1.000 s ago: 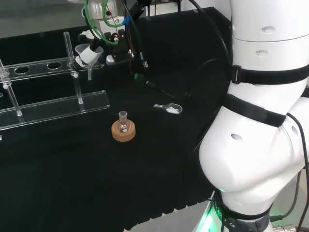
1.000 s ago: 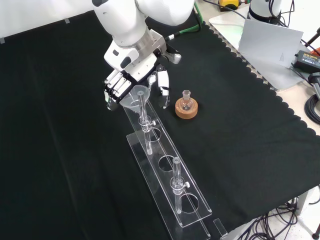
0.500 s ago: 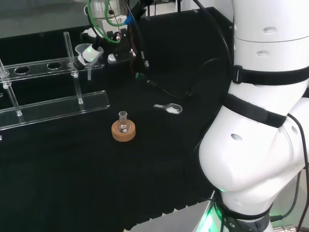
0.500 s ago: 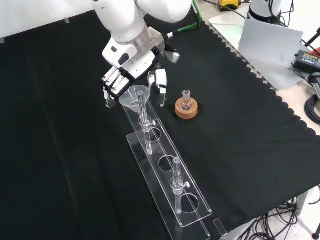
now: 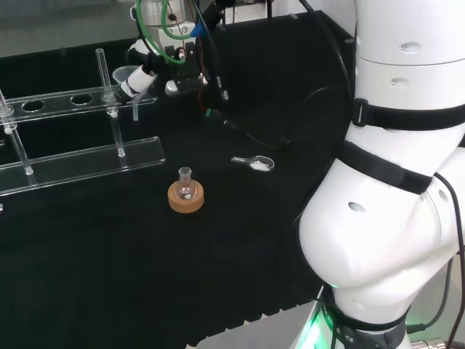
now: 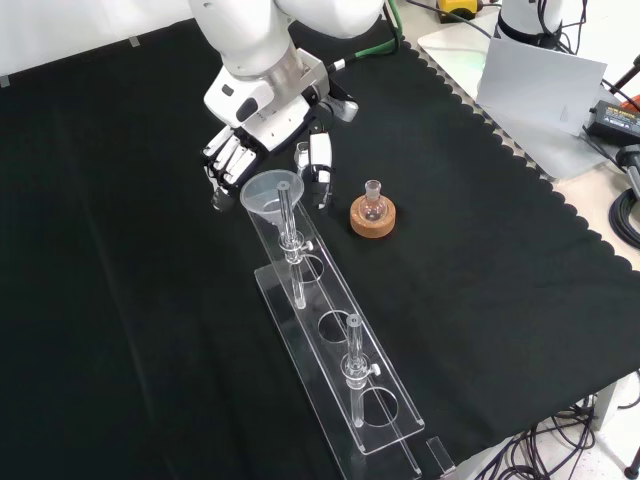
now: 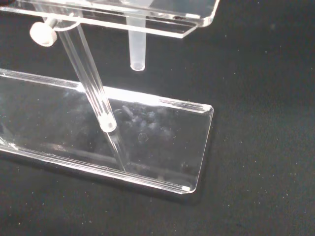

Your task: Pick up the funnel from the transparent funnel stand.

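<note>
- The funnel (image 6: 270, 190) sat in the end hole of the transparent funnel stand (image 6: 335, 350) — its stem hanging below the upper plate.
- The hand (image 6: 262, 150) hovered just behind it, fingers (image 6: 228, 160) released, grasping nothing.
- A small flask (image 6: 373, 195) stood on its cork ring (image 6: 372, 218) nearby.

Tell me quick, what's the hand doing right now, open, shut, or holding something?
Hand: open, fingers relaxed and spread just behind the funnel, which sits in the transparent stand; it holds nothing.
</note>
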Robot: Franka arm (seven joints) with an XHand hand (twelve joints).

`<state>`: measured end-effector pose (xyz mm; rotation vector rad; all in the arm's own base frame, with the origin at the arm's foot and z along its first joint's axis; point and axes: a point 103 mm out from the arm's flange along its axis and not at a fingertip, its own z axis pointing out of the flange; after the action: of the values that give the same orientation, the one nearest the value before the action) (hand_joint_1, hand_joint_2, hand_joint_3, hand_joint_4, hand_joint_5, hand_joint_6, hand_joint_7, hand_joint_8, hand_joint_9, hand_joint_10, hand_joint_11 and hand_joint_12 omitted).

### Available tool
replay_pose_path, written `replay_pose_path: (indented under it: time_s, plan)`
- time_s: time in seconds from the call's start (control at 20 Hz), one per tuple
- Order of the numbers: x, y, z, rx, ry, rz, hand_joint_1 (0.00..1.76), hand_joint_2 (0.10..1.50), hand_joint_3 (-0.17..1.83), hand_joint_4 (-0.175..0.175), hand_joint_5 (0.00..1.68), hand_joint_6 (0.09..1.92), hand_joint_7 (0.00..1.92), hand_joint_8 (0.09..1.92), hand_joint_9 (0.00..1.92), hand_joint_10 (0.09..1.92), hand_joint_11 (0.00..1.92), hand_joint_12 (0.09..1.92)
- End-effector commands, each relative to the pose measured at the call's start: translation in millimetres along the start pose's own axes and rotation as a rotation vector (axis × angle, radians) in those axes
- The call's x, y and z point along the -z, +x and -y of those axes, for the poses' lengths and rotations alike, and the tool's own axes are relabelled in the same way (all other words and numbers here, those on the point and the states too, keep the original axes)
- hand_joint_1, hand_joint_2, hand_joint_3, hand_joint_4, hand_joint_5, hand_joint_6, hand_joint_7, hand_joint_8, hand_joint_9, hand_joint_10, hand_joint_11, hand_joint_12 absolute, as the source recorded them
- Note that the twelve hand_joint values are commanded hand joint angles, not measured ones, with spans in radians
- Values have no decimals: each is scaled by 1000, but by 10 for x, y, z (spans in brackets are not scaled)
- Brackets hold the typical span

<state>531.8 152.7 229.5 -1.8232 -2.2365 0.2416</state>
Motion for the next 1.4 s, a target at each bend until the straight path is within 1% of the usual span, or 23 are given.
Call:
replay_pose_path:
  time_s: [0.05, 0.2, 0.4, 0.65, 1.0, 1.4]
  plan:
    - [-17, 15, 4, 5, 0, 1, 593, 759, 12, -66, 309, 87, 510, 540, 311, 723, 0, 1212]
    - [-36, 23, 5, 4, 0, 2, 603, 762, 13, -56, 377, 87, 542, 537, 335, 707, 0, 1238]
    - [-46, 30, 4, 1, -6, 7, 611, 763, 13, -54, 439, 87, 579, 539, 360, 692, 0, 1262]
    - [-19, 23, 3, 2, -37, 3, 635, 763, 13, -52, 509, 87, 658, 561, 386, 684, 0, 1272]
    - [47, -12, 15, 16, -89, -29, 667, 770, 17, -49, 591, 91, 773, 562, 482, 634, 0, 1315]
    - [133, -12, 35, 20, -119, -30, 700, 779, 24, -38, 663, 138, 876, 539, 583, 565, 0, 1377]
